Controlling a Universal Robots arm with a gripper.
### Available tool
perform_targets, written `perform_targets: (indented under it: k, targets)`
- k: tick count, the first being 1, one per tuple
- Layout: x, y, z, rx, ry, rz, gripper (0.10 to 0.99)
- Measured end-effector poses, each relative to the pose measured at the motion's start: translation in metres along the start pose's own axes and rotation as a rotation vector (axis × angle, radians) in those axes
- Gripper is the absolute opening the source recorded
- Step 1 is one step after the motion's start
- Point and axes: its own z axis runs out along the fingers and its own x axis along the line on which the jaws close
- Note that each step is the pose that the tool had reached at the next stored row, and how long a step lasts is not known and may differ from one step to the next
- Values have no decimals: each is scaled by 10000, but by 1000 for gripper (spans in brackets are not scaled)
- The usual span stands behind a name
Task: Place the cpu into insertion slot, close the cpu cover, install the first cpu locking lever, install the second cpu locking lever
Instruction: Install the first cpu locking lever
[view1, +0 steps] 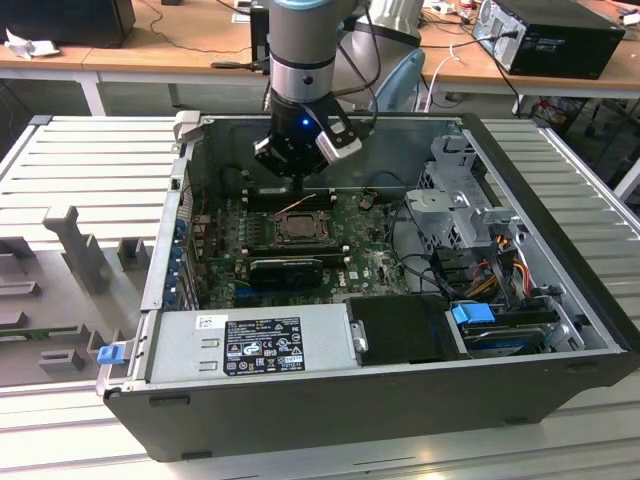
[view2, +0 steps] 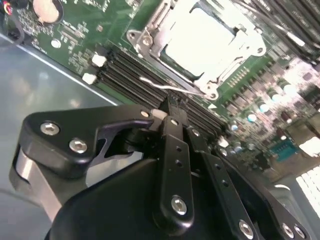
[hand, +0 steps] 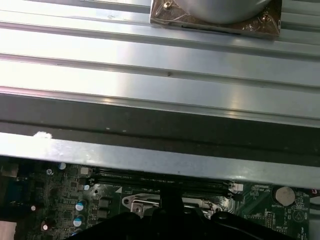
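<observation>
You are viewing the pincer (view2: 171, 106) with its fingers drawn together to a narrow tip. Nothing is showing between them. The tip is hanging just beside a thin wire locking lever (view2: 172, 88). Whether the two are touching cannot be told.

The lever is still raised, slanting from the corner of the insertion slot (view2: 135, 36) out over the black memory slots (view2: 125, 67). The cpu (view2: 200, 40) is sitting in the slot, its pale face showing through the window of the cpu cover (view2: 160, 47). The cover appears to be lying down over it. In the exterior view the slot is sitting near the middle of the motherboard (view1: 370, 250), towards the far wall of the computer case (view1: 400, 400).

Hazards, as judged from this position:

- The wire is looking thin and springy. A tip pressing off-centre is risking a slip, with the lever springing up and the cover going unclamped.
- The memory slots are lying directly under the tip. A slipping tip is likely striking them or the board.
- If the cover is not lying fully flat, forcing the lever is loading the cpu unevenly.
- The case's far wall is standing close to the arm (view1: 300, 40), so a wide swing is risking contact.
</observation>
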Motion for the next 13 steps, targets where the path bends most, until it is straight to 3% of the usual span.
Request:
perform_targets:
  k: [4,13]
  targets:
    - [-46,-13,79,1,-10,16,106]
    - [-131,-30,164,1,-13,15,106]
